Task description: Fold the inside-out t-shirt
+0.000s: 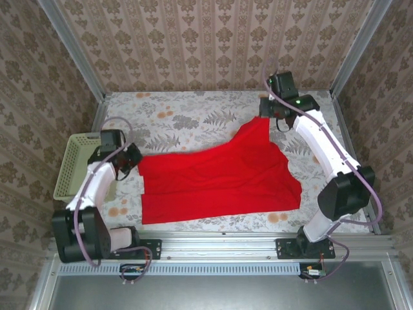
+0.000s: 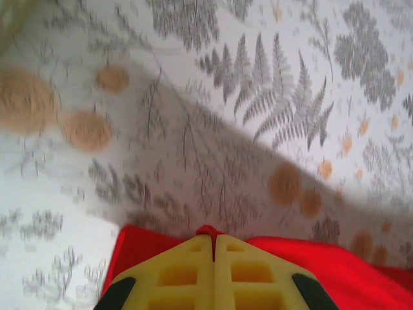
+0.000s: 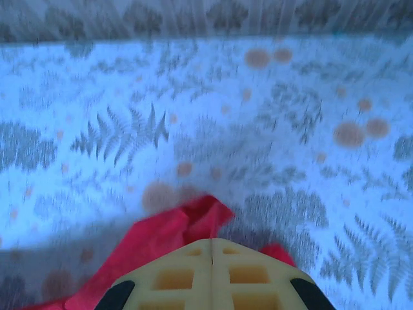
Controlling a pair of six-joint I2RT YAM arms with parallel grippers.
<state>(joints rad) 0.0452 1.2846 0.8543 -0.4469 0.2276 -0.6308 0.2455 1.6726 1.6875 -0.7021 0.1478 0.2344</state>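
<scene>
The inside-out t-shirt (image 1: 219, 177) is bright red and lies spread across the middle of the flowered table. Its far right part is pulled up into a peak. My left gripper (image 1: 133, 159) is shut on the t-shirt's left edge. In the left wrist view the yellow jaws (image 2: 213, 237) meet with a nub of red t-shirt (image 2: 208, 230) pinched between them. My right gripper (image 1: 266, 114) is shut on the peak at the far right. In the right wrist view, red t-shirt (image 3: 193, 219) bunches out from under the closed gripper (image 3: 211, 243).
A pale yellow-green plastic basket (image 1: 72, 165) stands at the table's left edge, just beside my left arm. The table's metal frame rails (image 1: 97, 123) run along both sides. Patterned walls close off the back.
</scene>
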